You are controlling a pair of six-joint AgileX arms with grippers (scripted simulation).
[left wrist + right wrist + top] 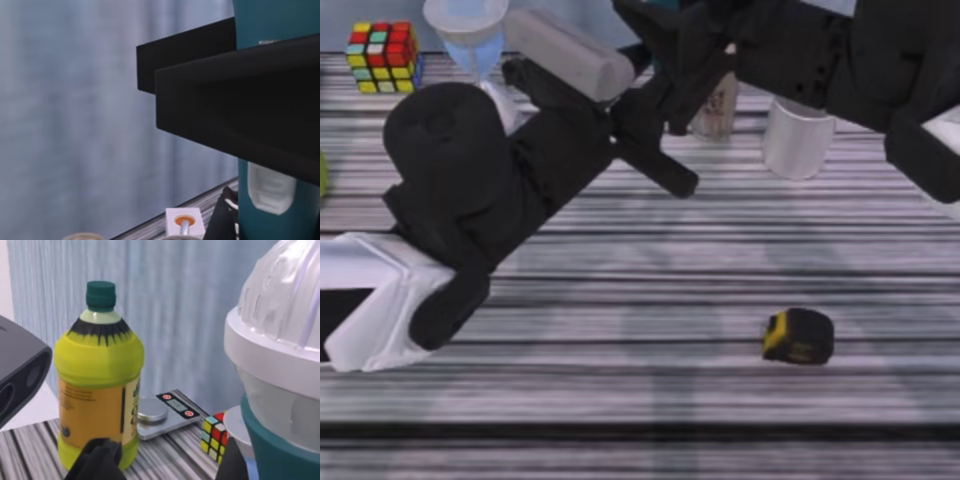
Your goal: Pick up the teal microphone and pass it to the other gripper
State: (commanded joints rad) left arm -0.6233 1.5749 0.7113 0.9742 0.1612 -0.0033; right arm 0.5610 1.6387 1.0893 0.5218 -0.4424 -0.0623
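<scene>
Found the teal microphone point(280, 20) off the table and upright at the right edge of the left wrist view, with its white panel point(270, 187) low in that frame and its mesh head point(285, 330) looming at the right of the right wrist view. Saw two black fingers point(235, 110) crossing the handle, one in front of it and one behind. Took the left gripper point(655, 150), near the upper middle of the top view, to be clenched on the handle, judging only from the microphone hanging clear of the table. Saw the right gripper point(162, 465) spread wide at the bottom of its own view, grasping nothing, with the microphone just beside one fingertip rather than plainly between the two. Judged the handover not yet made. Reckoned the microphone light and stiff, a hard tapered shell likely to slide lengthwise under a loose pinch. Thought the mesh head a poor place to grip, being rounded and perhaps easily dented. Would take hold squarely across a bare stretch of teal handle, clear of the first grip and away from the panel and its button. Noted on the table a tape measure point(798, 336) at lower right of the top view, a white mug point(798, 138) at upper right and a colour cube point(382, 57) at upper left.
</scene>
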